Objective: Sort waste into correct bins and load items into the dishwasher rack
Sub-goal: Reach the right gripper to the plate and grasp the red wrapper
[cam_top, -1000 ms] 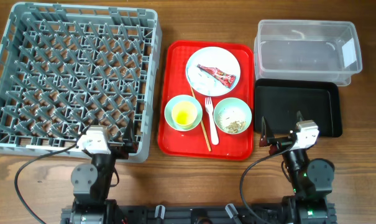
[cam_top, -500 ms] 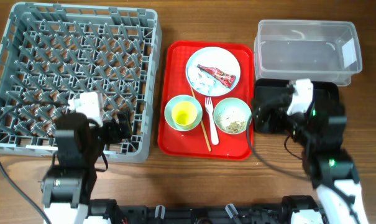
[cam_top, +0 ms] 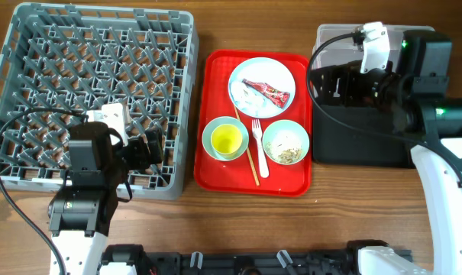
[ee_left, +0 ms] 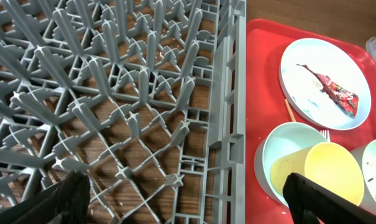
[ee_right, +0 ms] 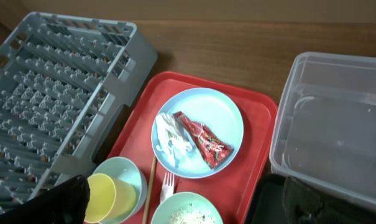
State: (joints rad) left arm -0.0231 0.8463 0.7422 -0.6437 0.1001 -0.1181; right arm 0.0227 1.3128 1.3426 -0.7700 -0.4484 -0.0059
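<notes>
The grey-green rack (cam_top: 93, 92) fills the left. On the red tray (cam_top: 218, 172) a white plate (cam_top: 262, 75) holds a dark-red wrapper (cam_top: 267, 92) and a white scrap (cam_top: 248, 96). One mint bowl (cam_top: 212, 131) holds the yellow cup (cam_top: 226, 140); the other (cam_top: 285, 142) holds beige crumbs. The fork (cam_top: 259, 145) and chopstick (cam_top: 247, 153) lie between them. My left gripper (cam_top: 153, 145) is open over the rack's front right corner (ee_left: 144, 93). My right gripper (cam_top: 327, 82) is open, to the right of the plate, by the clear tub (cam_top: 414, 34).
The black tray (cam_top: 360, 141) lies in front of the tub, partly under my right arm. In the right wrist view the plate (ee_right: 197, 130), wrapper (ee_right: 203, 143), cup (ee_right: 104, 196) and tub (ee_right: 337, 124) show. The rack wall (ee_left: 228, 124) stands beside the red tray.
Both arms have risen from the table's front edge. The right gripper moved back over the black tray towards the tub. The left gripper stayed over the rack's front right corner.
</notes>
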